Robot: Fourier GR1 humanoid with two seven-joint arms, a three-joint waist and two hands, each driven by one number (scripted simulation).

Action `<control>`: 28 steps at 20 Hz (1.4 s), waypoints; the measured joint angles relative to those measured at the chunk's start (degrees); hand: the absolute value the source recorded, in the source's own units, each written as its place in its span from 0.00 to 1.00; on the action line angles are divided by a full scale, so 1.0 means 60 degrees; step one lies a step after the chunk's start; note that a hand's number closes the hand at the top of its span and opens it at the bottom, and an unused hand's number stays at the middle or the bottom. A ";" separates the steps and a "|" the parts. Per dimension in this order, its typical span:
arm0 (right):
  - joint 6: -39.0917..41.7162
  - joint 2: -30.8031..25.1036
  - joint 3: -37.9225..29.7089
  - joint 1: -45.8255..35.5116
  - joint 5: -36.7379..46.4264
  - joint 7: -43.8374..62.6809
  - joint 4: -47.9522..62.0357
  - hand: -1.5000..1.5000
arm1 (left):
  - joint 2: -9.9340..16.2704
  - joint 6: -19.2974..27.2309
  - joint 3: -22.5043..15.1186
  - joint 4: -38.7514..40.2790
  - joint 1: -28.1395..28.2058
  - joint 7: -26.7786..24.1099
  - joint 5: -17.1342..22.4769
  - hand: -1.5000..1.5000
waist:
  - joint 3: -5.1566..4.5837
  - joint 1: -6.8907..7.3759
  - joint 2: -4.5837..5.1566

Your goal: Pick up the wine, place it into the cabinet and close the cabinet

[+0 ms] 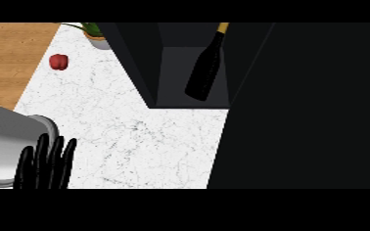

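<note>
Resting at lower left: left hand (45, 162), fingers straight, holding nothing. Up and right of it, wine bottle (206, 68) leaning inside open cabinet (192, 101); possibly toppling outward if jarred by door (289, 127) closing.

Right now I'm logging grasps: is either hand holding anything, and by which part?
Nothing is held. The left hand rests open at the lower left; the wine bottle stands alone inside the cabinet. The right hand is not visible.
</note>
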 measured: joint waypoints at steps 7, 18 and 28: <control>-0.0006 0.0205 0.1987 -0.0254 0.0120 0.0323 -0.0036 1.00 | 0.0617 -0.1182 0.1558 -0.0015 0.0859 -0.0262 0.0988 0.00 | -0.0009 0.0003 -0.0020; -0.2459 0.0057 0.4237 -0.0629 0.2034 0.0060 -0.0081 1.00 | 0.1374 -0.2742 0.3552 0.0298 0.1493 0.0034 0.2078 0.00 | -0.0019 -0.0050 -0.0049; -0.4513 -0.0679 0.4976 -0.2380 0.3448 0.0004 0.0143 1.00 | 0.1595 -0.3510 0.4421 0.0329 0.1577 0.0536 0.2660 0.00 | -0.0025 0.0022 -0.0030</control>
